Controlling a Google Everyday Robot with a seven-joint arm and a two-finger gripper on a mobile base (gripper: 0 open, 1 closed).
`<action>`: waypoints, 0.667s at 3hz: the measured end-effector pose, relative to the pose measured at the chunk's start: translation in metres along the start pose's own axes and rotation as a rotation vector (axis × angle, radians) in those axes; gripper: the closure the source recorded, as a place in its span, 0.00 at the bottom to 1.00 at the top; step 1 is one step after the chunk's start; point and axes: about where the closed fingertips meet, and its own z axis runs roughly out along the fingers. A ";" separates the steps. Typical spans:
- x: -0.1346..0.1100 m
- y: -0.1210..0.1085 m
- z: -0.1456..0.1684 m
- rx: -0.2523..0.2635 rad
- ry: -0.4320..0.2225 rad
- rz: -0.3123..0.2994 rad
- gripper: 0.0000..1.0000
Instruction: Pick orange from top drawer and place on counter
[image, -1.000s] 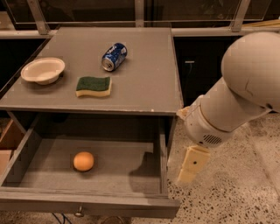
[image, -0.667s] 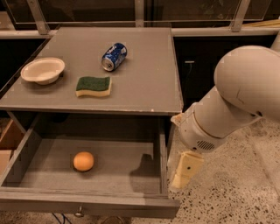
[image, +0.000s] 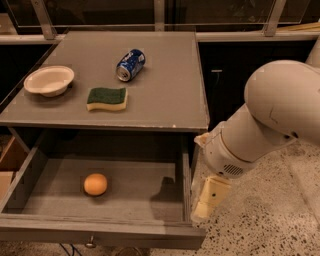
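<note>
The orange lies on the floor of the open top drawer, left of centre. The drawer's small metal knob shows under its front panel. The counter is the grey tabletop above the drawer. My gripper hangs from the large white arm just outside the drawer's right wall, near its front corner. It is well to the right of the orange and holds nothing that I can see.
On the counter stand a white bowl at the left, a green-and-yellow sponge in the middle and a blue soda can lying on its side behind it. Speckled floor is at the right. A cardboard box is at the left.
The arm and gripper have moved a little left and down, closer to the drawer's right wall. The orange and the things on the counter have not moved.
</note>
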 end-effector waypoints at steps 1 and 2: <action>-0.009 0.001 0.021 -0.012 -0.035 0.026 0.00; -0.020 -0.003 0.036 -0.005 -0.072 0.037 0.00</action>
